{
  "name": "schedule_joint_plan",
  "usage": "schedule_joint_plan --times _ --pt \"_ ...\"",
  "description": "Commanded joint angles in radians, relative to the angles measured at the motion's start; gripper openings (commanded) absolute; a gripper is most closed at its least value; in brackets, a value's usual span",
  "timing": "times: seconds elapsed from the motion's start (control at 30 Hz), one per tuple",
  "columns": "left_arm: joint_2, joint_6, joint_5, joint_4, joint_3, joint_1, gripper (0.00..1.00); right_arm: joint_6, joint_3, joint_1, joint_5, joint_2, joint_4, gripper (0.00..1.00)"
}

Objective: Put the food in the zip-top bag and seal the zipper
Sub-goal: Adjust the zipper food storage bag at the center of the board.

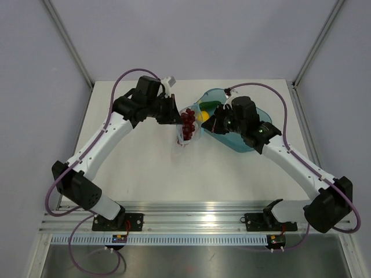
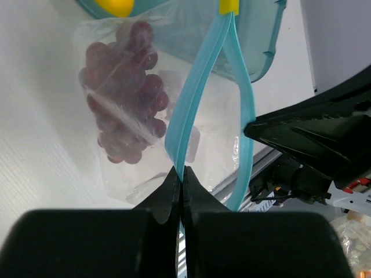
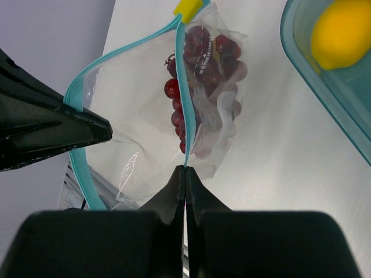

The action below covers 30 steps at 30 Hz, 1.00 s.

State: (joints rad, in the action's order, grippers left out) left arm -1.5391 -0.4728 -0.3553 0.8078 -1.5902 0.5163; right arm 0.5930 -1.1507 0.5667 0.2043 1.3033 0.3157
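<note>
Blue zipper (image 2: 194,98) strips stand parted: your left fingers (image 2: 167,200) are pinched together on one lip and your right fingers (image 3: 197,200) on the other, holding the zip-top bag (image 1: 186,132) open between them over the bench (image 1: 151,174), just beside the teal tray (image 3: 324,81). Grapes (image 2: 124,104) lie inside the bag. Lemon (image 3: 339,35) and dark green vegetable (image 1: 207,105) sit in the tray.

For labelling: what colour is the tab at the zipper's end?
Small yellow tab, best in right wrist view.
</note>
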Motion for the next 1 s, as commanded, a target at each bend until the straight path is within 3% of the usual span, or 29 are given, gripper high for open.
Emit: schedule_joint_plan --times 0.0,0.17,0.43,0.53,0.7,0.8,0.97 --pt "-0.048 -0.024 -0.03 -0.048 0.038 0.004 0.0 -0.019 0.008 0.009 0.024 0.068 -0.023 0.0" --pt "-0.128 -0.001 0.03 -0.003 0.055 0.004 0.0 -0.024 -0.006 0.013 0.056 0.105 -0.01 0.0" --pt "0.02 0.013 0.13 0.074 -0.085 0.004 0.0 -0.068 -0.07 0.019 0.067 0.013 0.026 0.0" --pt "0.017 -0.007 0.11 0.018 0.002 0.004 0.0 -0.062 -0.021 0.019 0.064 0.046 -0.001 0.0" --pt "-0.079 -0.023 0.121 -0.078 0.214 0.004 0.0 -0.053 0.055 0.019 0.099 0.252 -0.082 0.0" --pt "-0.136 -0.001 0.125 -0.045 0.197 0.005 0.0 -0.045 0.048 0.025 0.147 0.295 -0.11 0.0" --pt "0.005 0.014 0.173 0.034 0.069 0.008 0.0 -0.067 -0.026 0.036 0.124 0.185 -0.061 0.0"
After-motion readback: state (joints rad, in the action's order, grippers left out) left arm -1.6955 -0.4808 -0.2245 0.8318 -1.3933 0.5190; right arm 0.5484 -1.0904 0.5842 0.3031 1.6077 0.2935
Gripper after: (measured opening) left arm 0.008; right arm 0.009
